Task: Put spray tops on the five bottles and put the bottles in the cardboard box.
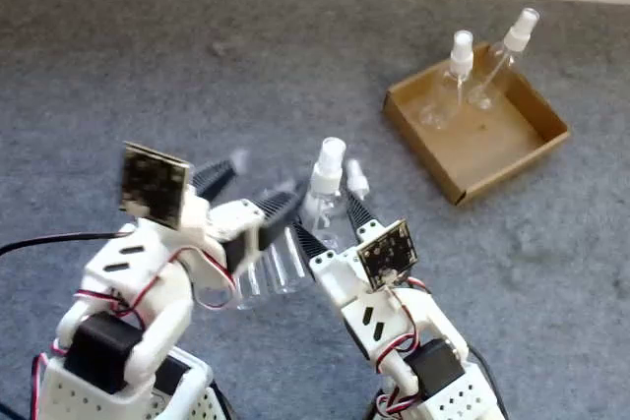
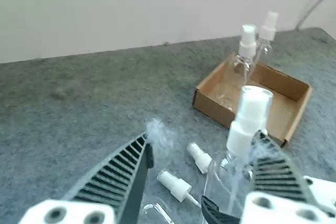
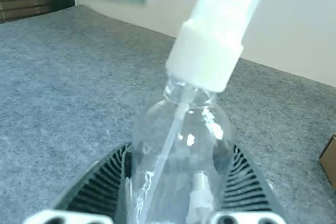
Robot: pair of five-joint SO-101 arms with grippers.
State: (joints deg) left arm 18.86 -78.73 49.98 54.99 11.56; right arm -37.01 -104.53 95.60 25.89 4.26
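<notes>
Clear plastic bottle [image 3: 178, 129] is sitting clamped between the fingers of the right gripper [image 3: 176, 192], its spray top [image 3: 210, 51] rising just above them, and the left gripper [image 1: 251, 189], hanging open just beside, is moving away to the left.

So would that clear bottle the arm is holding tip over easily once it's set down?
Probably fairly tippy: the clear bottle looks empty and tall, with a long spray top up high. It is likely light and slick too, being smooth and see-through, so it might slip in the right gripper squeezing its sides.
</notes>
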